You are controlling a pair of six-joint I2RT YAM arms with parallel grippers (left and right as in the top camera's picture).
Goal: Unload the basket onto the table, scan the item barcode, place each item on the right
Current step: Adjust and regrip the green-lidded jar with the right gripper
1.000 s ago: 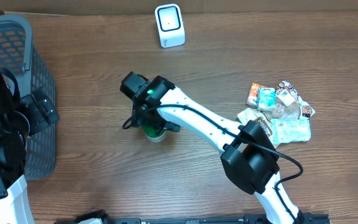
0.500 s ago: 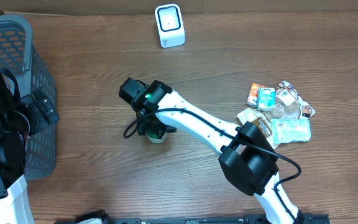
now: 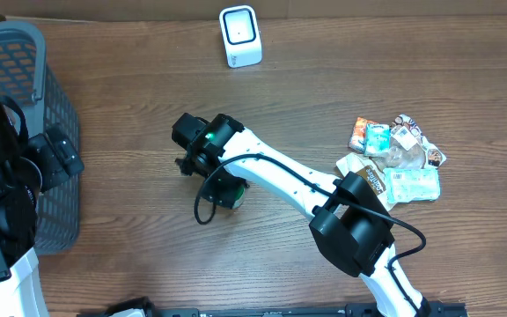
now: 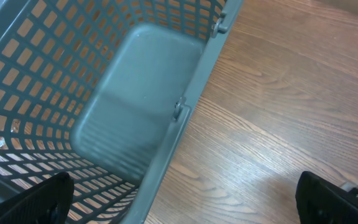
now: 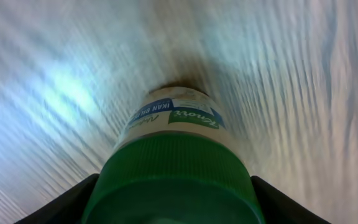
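Wood-grain table [image 3: 130, 238]; right tool [image 5: 173, 200] is closing on a green-capped jar [image 5: 173, 119] with white-and-blue label; left tool [image 4: 188, 200] stands wide open.

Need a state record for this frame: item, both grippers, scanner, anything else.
item: jar, green-capped, label partly readable
right gripper: closing on the jar's top, a finger each side
left gripper: open, empty, above the basket rim
scanner: far side, well apart from the jar
other: pile of packets on the right
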